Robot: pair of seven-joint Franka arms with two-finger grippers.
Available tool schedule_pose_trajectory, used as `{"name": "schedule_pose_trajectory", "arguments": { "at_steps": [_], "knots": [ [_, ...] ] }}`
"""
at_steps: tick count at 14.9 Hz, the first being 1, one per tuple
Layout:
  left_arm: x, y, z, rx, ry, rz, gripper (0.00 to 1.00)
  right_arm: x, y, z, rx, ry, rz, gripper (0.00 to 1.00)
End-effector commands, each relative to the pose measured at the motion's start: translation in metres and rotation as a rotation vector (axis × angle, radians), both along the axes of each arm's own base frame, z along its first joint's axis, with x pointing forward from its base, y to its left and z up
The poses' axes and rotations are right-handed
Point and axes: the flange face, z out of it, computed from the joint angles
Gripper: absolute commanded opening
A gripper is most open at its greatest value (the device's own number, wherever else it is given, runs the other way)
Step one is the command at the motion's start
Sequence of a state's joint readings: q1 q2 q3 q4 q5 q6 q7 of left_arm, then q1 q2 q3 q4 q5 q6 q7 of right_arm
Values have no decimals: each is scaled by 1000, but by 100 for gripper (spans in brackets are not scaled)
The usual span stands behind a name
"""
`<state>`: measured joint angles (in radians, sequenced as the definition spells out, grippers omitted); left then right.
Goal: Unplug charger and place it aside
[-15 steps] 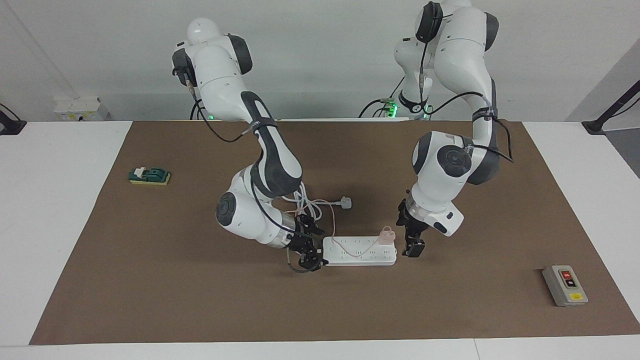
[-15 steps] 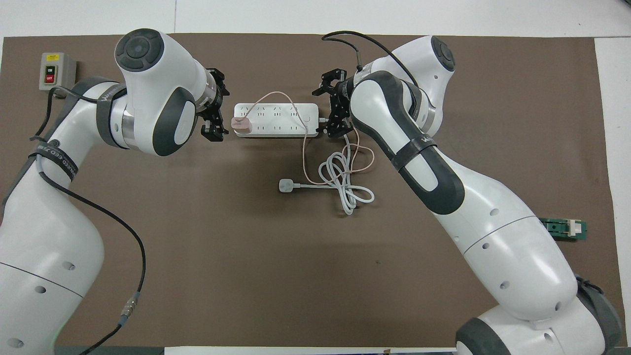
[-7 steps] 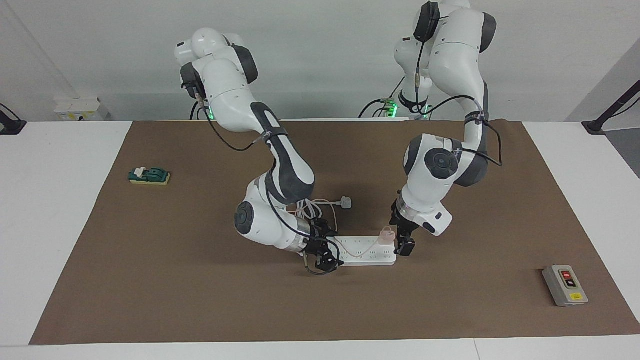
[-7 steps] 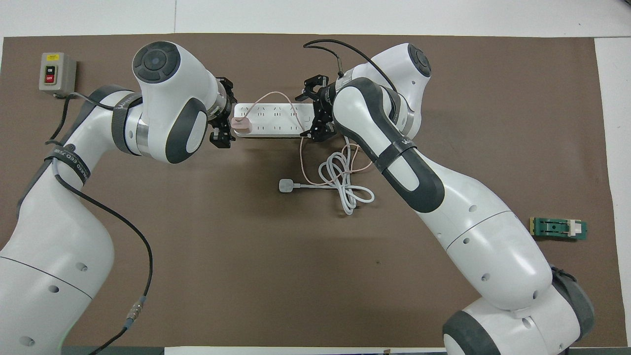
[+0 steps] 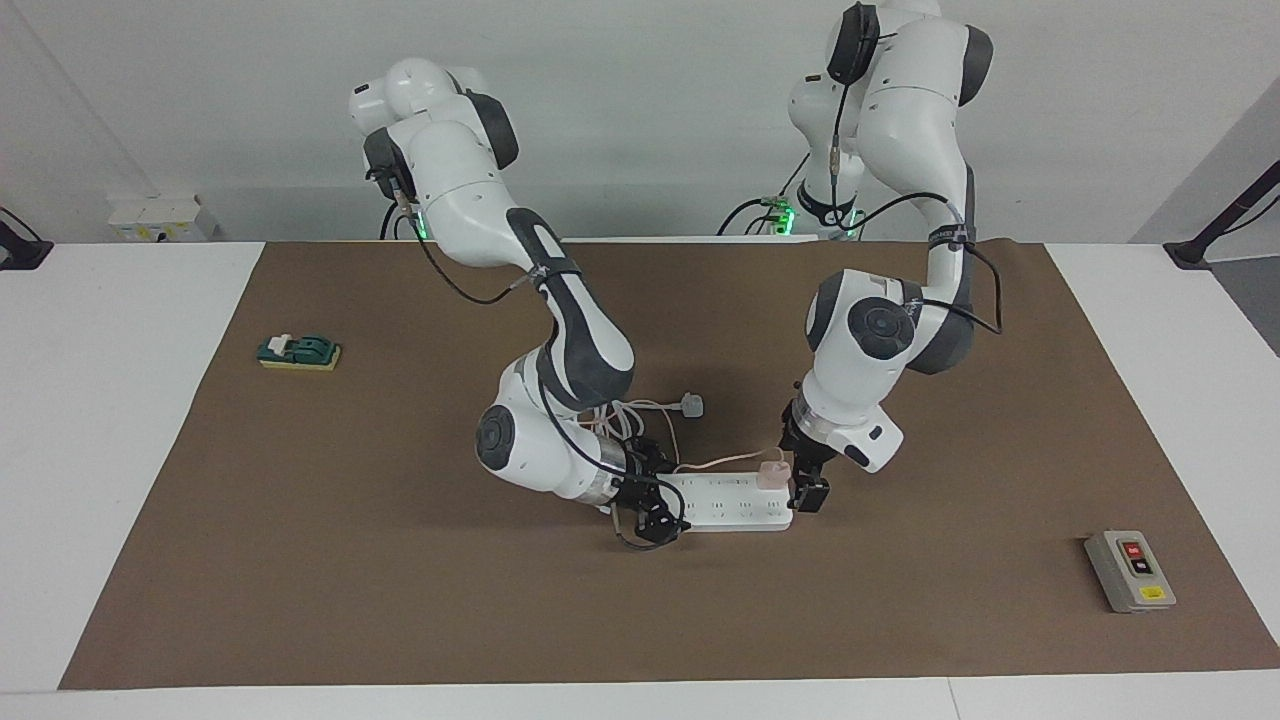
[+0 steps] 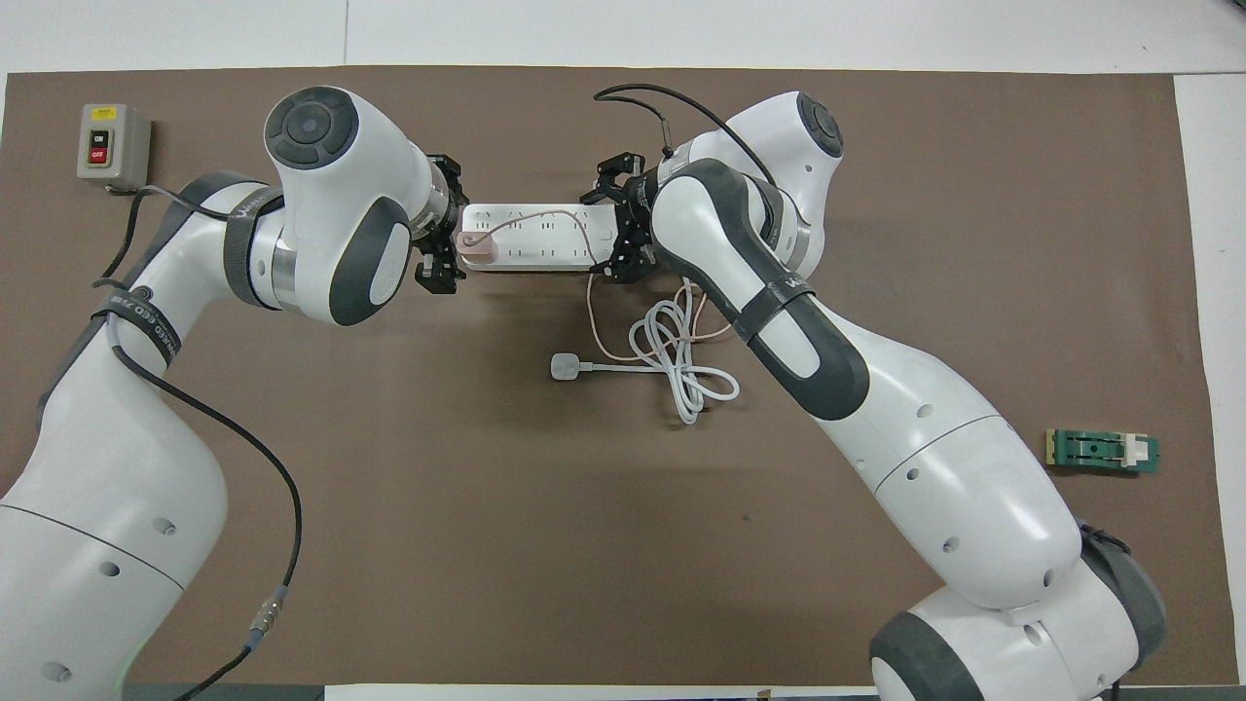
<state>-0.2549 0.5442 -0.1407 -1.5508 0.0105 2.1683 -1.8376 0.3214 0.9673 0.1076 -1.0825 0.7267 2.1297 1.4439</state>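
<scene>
Charger (image 5: 771,472) sits plugged into the power strip (image 5: 725,503) at the left arm's end. Left gripper (image 5: 806,478) spreads wide around it, gripping nothing. Right gripper (image 5: 645,500) straddles the strip's opposite end, fingers apart.

Both arms bend low toward the power strip (image 5: 735,502): left end effector (image 5: 803,478) spread wide at one end, right end effector (image 5: 648,498) at the other.
</scene>
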Motion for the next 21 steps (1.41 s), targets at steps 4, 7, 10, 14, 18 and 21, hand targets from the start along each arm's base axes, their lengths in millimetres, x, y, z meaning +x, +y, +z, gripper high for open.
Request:
{"name": "schedule_pose_trajectory", "arguments": {
  "at_steps": [4, 7, 10, 14, 18, 21],
  "knots": [
    [-6, 0, 2, 13, -21, 8, 100, 7, -6, -14, 13, -54, 17, 99],
    [-6, 0, 3, 11, -26, 9, 92, 7, -7, -18, 8, -56, 6, 96],
    [-6, 0, 2, 11, -25, 9, 90, 7, -5, -19, 9, -77, -16, 75],
    [-6, -1, 2, 11, -25, 7, 90, 8, -6, -18, 11, -84, -16, 49],
    [-6, -1, 2, 11, -26, 7, 90, 8, -7, -19, 12, -83, -19, 49],
    [-10, -5, -1, 14, -23, -2, 83, 8, -6, -18, 11, -82, -16, 49]
  ]
}}
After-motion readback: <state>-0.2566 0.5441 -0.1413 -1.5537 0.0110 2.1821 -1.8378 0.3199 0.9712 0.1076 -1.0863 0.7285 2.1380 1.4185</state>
